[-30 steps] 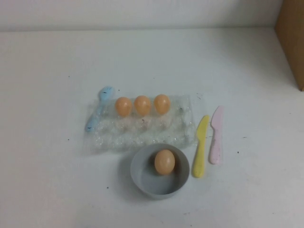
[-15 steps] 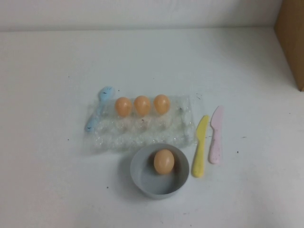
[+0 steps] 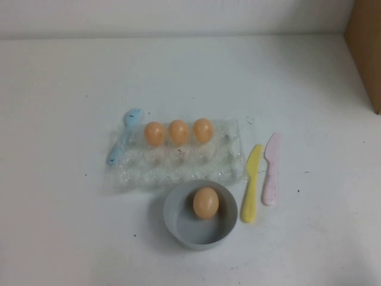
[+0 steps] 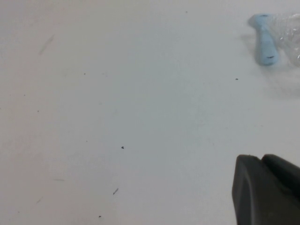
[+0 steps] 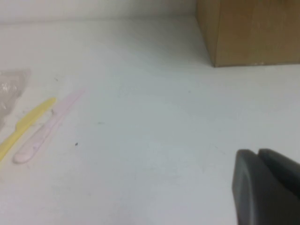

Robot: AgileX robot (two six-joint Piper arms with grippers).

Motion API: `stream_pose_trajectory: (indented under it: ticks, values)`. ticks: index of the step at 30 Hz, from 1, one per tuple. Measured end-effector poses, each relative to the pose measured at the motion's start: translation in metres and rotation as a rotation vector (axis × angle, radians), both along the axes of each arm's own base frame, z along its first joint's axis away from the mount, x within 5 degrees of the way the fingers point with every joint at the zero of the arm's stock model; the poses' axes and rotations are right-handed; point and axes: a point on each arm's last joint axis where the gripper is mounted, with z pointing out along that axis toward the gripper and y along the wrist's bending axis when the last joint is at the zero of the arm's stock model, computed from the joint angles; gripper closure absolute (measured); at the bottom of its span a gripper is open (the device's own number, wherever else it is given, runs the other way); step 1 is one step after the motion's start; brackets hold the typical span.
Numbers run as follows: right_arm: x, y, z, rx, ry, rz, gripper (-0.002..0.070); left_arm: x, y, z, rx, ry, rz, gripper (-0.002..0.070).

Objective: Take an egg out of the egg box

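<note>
The clear plastic egg box [image 3: 172, 167] lies mid-table. Three orange-tan eggs sit in its far row: one on the left [image 3: 155, 133], one in the middle [image 3: 178, 131], one on the right [image 3: 203, 130]. Another egg [image 3: 206, 202] lies in the grey bowl [image 3: 172, 220] just in front of the box. Neither arm shows in the high view. My left gripper [image 4: 261, 158] is shut and empty over bare table, left of the box, whose edge [image 4: 290, 33] shows in the left wrist view. My right gripper [image 5: 258, 152] is shut and empty over bare table on the right.
A blue spoon [image 3: 122, 143] lies against the box's left end and shows in the left wrist view [image 4: 265, 44]. A yellow knife [image 3: 250, 185] and a pink knife [image 3: 271, 170] lie right of the box. A wooden block [image 3: 364, 47] stands at the far right.
</note>
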Motion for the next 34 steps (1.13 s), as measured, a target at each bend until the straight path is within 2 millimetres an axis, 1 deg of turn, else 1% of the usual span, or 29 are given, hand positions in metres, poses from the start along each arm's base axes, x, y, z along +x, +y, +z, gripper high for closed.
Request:
stream_pose_trajectory:
  ticks: [4, 6, 34]
  values:
    - [-0.0019, 0.0018, -0.0071, -0.015, 0.08, 0.024, 0.0694, 0.0, 0.0, 0.0, 0.0, 0.0, 0.0, 0.068]
    - [-0.0022, 0.0025, -0.0081, -0.017, 0.091, 0.033, 0.0694, 0.0, 0.0, 0.0, 0.0, 0.0, 0.0, 0.068]
    - [-0.0026, 0.0031, -0.0086, -0.021, 0.096, 0.041, 0.0694, 0.0, 0.0, 0.0, 0.0, 0.0, 0.0, 0.068]
